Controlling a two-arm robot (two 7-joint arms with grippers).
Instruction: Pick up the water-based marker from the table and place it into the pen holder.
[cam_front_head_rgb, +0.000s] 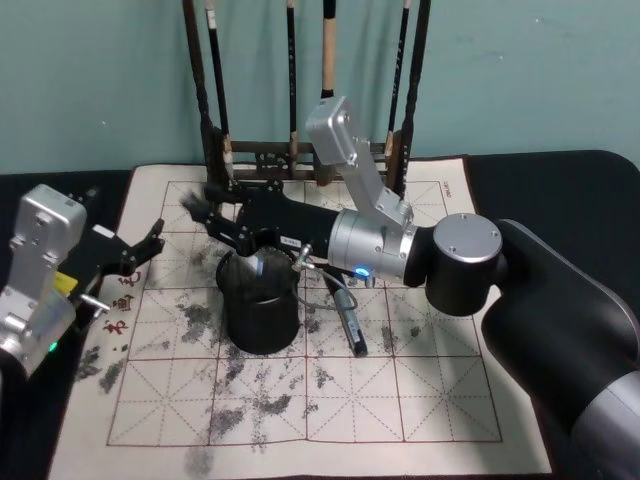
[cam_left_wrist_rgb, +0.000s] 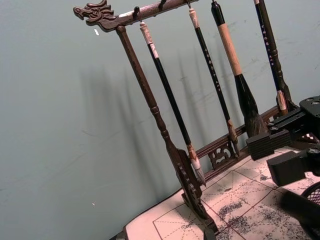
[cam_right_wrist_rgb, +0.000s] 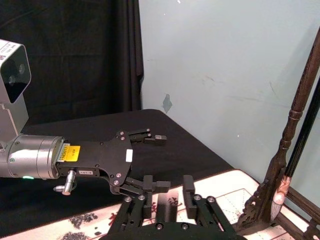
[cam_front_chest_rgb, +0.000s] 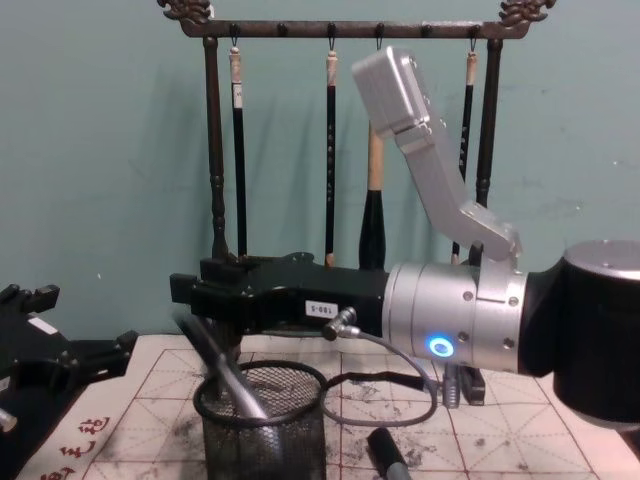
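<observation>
The pen holder, a black wire-mesh cup, stands left of centre on the mat. A dark grey marker leans inside it, its top sticking out toward the left. A second dark marker lies on the mat just right of the cup. My right gripper reaches across above the cup's rim. In the right wrist view it is open with the top of the leaning marker still between its fingers. My left gripper hovers open at the mat's left edge.
A tall dark wooden brush rack with several hanging brushes stands at the back of the mat. The ink-stained gridded mat lies on a black tabletop. A thin cable hangs under my right wrist.
</observation>
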